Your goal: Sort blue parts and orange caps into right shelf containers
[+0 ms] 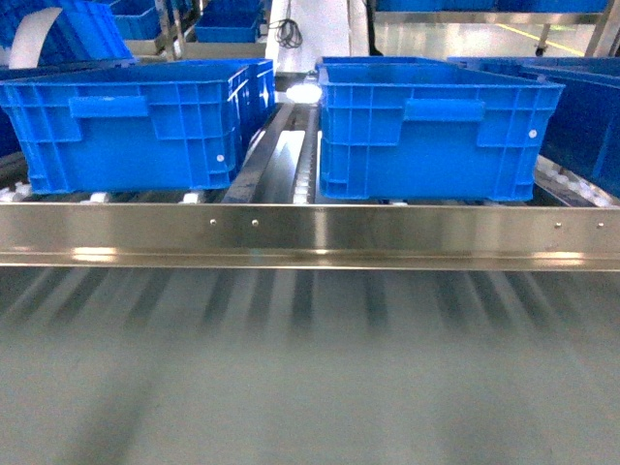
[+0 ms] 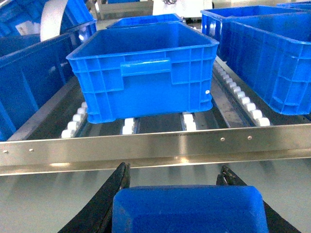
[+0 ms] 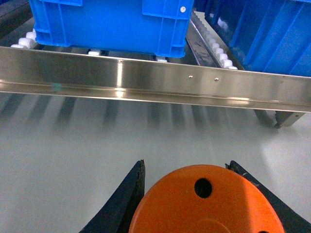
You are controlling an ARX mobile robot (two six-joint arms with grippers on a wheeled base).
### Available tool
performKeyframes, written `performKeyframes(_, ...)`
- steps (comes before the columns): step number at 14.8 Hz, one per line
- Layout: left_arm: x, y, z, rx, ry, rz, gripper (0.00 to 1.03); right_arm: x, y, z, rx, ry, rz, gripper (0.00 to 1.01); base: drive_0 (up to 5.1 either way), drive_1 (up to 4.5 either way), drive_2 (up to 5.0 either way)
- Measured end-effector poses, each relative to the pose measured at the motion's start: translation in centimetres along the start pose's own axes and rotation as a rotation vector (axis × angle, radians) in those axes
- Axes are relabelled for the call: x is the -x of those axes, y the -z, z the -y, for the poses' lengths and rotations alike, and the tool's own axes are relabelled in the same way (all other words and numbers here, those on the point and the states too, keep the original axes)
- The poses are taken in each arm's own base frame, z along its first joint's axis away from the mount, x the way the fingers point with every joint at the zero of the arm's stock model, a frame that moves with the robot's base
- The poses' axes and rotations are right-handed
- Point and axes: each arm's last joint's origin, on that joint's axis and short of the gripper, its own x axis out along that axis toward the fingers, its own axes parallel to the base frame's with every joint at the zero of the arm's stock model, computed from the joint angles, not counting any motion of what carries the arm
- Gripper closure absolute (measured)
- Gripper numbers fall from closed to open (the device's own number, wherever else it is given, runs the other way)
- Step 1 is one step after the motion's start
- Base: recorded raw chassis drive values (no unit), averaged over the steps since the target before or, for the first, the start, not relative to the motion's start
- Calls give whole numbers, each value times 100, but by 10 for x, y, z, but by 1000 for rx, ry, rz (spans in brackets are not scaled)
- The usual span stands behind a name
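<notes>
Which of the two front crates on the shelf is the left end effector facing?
The left crate, seen head-on in the left wrist view straight ahead of the left end effector; the right crate sits off to the side.

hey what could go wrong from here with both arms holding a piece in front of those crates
1. The steel front rail runs between the held pieces and the crates; a low approach could snag on it.
2. The two crates look identical, so the blue part in the left end effector and the orange cap in the right end effector could be dropped in the wrong one.
3. The crate sits on rollers and may shift if bumped.
</notes>
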Motion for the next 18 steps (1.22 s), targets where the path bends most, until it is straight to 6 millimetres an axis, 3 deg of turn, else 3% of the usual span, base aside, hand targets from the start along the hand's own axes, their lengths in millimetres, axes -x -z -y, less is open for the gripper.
performKeyframes(6,0,0,0,0,0,-1,58,0,0,0,1,0,-2,59,16,433,-402)
performKeyframes(18,0,0,0,0,0,-2,58,0,0,0,1,0,-3,59,1,9,-7)
